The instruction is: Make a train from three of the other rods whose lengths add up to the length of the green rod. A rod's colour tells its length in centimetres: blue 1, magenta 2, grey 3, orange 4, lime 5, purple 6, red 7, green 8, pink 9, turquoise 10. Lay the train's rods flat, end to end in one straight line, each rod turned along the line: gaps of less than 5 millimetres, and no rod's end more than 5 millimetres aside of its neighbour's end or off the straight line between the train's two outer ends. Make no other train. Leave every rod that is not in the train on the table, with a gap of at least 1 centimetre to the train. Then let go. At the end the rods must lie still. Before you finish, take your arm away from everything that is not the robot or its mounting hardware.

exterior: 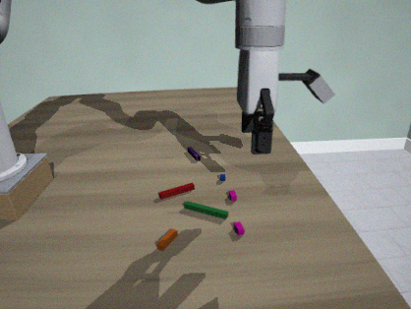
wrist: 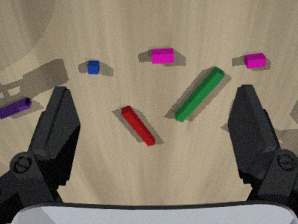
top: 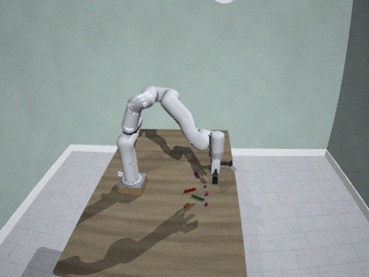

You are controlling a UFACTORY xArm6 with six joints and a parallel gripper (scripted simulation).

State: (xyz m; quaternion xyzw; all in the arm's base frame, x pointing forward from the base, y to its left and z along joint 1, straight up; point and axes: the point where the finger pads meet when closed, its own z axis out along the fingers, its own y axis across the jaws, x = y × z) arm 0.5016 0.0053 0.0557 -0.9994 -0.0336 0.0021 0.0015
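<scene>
The green rod (top: pixel 198 197) (exterior: pixel 205 210) (wrist: pixel 199 94) lies flat. The red rod (top: pixel 190 190) (exterior: pixel 176 191) (wrist: pixel 138 126) lies beside it, apart. An orange rod (top: pixel 186 205) (exterior: pixel 167 239) lies at the front in the exterior view. One magenta rod (top: pixel 207 193) (exterior: pixel 232 196) (wrist: pixel 162 56) and another magenta rod (top: pixel 206 204) (exterior: pixel 239 228) (wrist: pixel 255 60) lie to the right of the green rod in the exterior view. A small blue rod (top: pixel 205 186) (exterior: pixel 222 177) (wrist: pixel 93 67) and a purple rod (top: pixel 197 175) (exterior: pixel 194 154) (wrist: pixel 16 108) lie further back. My gripper (top: pixel 214 182) (exterior: pixel 262 148) (wrist: pixel 153 104) is open and empty, above the table.
The wooden table (top: pixel 154 238) (exterior: pixel 305 256) has its right edge beyond the gripper. The arm's base block (top: pixel 131 190) (exterior: pixel 27 189) stands at the left. Shadows of the arm fall across the table near the orange and purple rods.
</scene>
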